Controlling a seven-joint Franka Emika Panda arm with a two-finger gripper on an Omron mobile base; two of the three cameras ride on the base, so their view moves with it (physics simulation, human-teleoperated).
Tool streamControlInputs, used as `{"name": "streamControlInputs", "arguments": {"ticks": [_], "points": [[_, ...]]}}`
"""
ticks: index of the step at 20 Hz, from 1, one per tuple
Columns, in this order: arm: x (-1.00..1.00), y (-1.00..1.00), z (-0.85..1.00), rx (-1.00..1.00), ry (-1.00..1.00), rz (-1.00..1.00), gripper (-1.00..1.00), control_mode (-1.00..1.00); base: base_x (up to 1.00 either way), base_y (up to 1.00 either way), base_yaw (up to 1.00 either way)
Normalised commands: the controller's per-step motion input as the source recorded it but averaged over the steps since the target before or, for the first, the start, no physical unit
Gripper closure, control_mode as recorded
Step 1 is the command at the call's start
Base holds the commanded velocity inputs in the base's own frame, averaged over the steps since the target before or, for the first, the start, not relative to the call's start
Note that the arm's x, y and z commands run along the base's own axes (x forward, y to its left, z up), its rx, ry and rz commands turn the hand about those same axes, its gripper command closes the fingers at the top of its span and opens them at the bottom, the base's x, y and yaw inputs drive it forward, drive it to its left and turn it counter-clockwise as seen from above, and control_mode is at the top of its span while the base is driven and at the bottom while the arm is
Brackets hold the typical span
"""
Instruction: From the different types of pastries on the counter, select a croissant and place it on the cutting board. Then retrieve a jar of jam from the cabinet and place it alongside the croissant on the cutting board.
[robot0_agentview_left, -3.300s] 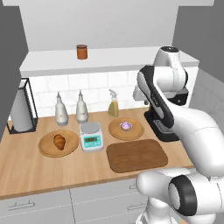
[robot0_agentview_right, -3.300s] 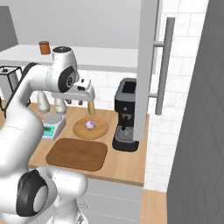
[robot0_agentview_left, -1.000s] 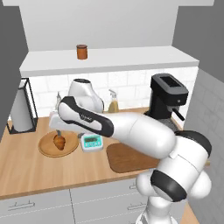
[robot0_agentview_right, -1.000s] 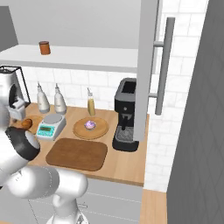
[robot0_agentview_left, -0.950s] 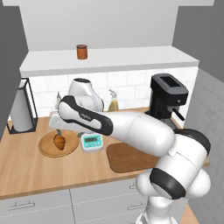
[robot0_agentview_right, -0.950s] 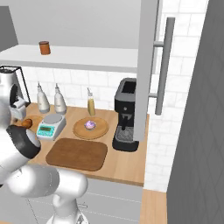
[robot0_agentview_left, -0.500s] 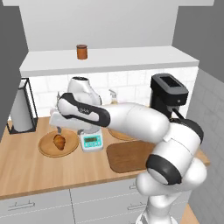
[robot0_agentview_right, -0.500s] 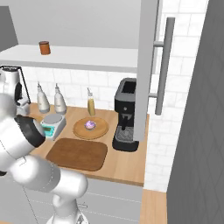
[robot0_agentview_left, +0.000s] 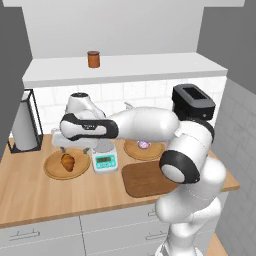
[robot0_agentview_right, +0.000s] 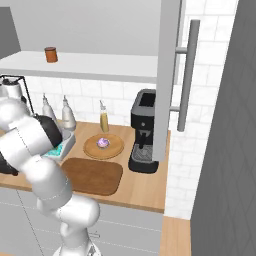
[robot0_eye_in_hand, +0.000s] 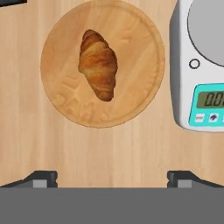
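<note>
The golden-brown croissant (robot0_eye_in_hand: 98, 64) lies on a round wooden plate (robot0_eye_in_hand: 65, 98) at the left of the counter (robot0_agentview_left: 30, 192), also seen as croissant (robot0_agentview_left: 67, 161). My gripper (robot0_eye_in_hand: 113, 178) hangs above it, open, its fingertips (robot0_eye_in_hand: 41, 178) wide apart and nothing between them. The purple-and-white pastry (robot0_agentview_left: 144, 145) sits on a second round plate (robot0_agentview_right: 90, 147). The dark cutting board (robot0_agentview_left: 145, 179) lies bare at the front right. The jar of jam (robot0_agentview_left: 93, 59) stands on the cabinet shelf (robot0_agentview_left: 150, 67).
A white scale (robot0_eye_in_hand: 201, 65) stands right beside the croissant's plate. Two grey bottles (robot0_agentview_right: 66, 115) and a yellow spray bottle (robot0_agentview_right: 103, 120) line the back wall. A black coffee machine (robot0_agentview_left: 192, 102) is at the right and a paper-towel holder (robot0_agentview_left: 22, 125) at the far left.
The arm has swung from the coffee-machine side over to the left, above the croissant's plate. Over the last second it shifted only slightly. The jaws stayed open.
</note>
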Motion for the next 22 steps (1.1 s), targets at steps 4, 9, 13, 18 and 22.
{"name": "streamControlInputs", "arguments": {"ticks": [4,9,13,18,22], "points": [[0.36,0.34,-0.29,-0.07,0.0,0.01,-1.0,-1.0,0.0,0.0,0.0],[0.34,0.3,-0.13,-0.16,-0.03,0.0,-1.0,-1.0,0.0,0.0,0.0],[0.27,0.13,-0.02,-0.11,-0.02,0.0,-1.0,-1.0,0.0,0.0,0.0],[0.01,0.0,-0.01,0.0,0.0,0.0,-1.0,-1.0,0.0,0.0,0.0],[0.0,0.0,-0.23,0.0,-0.17,0.0,-1.0,-1.0,0.0,0.0,0.0]]}}
